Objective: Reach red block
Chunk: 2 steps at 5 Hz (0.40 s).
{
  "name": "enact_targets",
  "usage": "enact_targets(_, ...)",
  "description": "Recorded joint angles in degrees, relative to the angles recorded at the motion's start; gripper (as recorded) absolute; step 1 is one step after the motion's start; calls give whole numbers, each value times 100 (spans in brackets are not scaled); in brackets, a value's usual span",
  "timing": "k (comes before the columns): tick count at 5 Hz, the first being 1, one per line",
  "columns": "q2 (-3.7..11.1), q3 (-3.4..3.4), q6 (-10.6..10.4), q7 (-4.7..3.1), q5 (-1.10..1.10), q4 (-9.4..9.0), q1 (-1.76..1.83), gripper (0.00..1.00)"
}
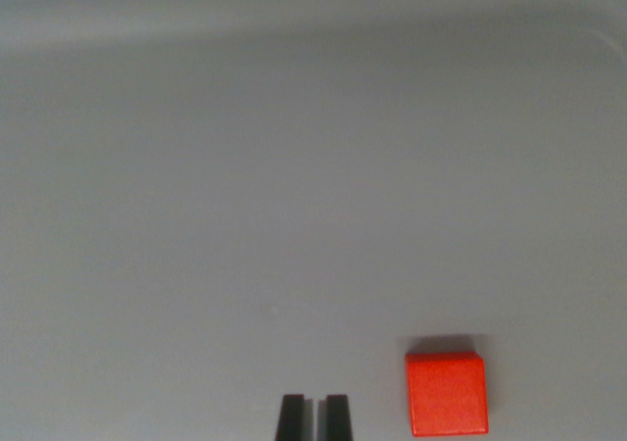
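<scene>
Two dark fingertips of the gripper (314,416) poked up from the bottom edge of the wrist view, standing close together with only a thin sliver of grey showing between them, so the jaws looked nearly closed and held nothing. Off to one side, toward the wrist view's right, lay the red block (447,393), flat on the plain grey table (294,167), far below the fingertips. Its top face showed squarely, with a short shadow along its far side. By my judgement the reach was still at an early stage: the tool sat off to one side of the block rather than over it. The next move would call for a sideways shift toward the wrist view's right, until the fingertips lined up with the block. The camera looked down at the table steeply, which suggested the wrist pointed downward.
</scene>
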Motion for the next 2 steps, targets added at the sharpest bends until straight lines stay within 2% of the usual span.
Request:
enact_targets(1, 0, 0, 0, 0, 0, 0, 0, 0)
enact_targets(2, 67, -23, -264, -47, 18, -199, -33, 0)
